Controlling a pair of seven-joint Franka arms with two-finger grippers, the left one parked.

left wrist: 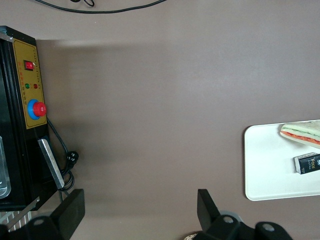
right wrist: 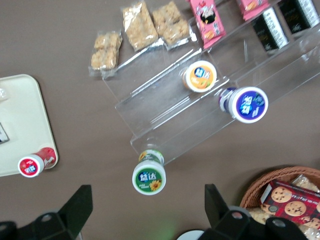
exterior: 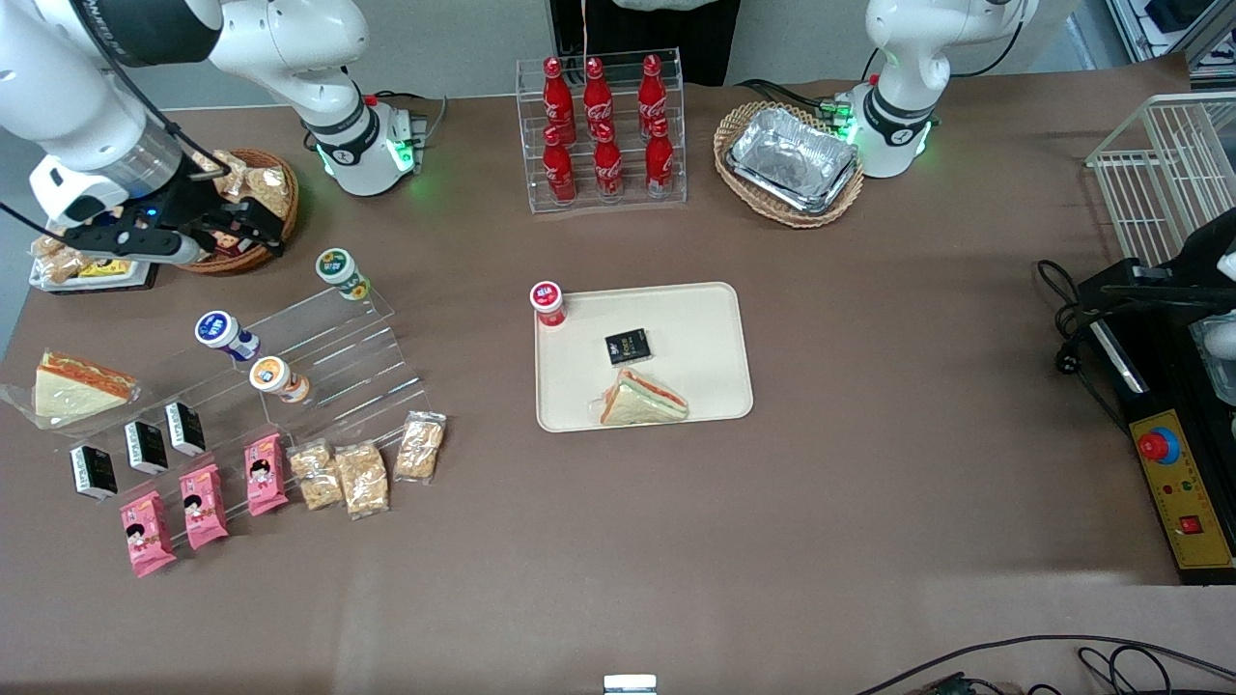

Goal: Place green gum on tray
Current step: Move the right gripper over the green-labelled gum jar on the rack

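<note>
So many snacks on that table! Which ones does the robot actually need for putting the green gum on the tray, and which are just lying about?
Needed:
- green gum, top step of the clear stand
- tray
- tool, open, above the green gum

Lying about:
- red-lidded bottle on the tray corner
- blue-lidded bottle
- orange-lidded bottle
- cola bottles
- sandwich on the tray

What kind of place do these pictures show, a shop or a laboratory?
Probably a robot laboratory staged as a snack shop: clear acrylic stepped display holding the green-lidded gum bottle, beige plastic tray, and the open claw hovering by a wicker basket.
</note>
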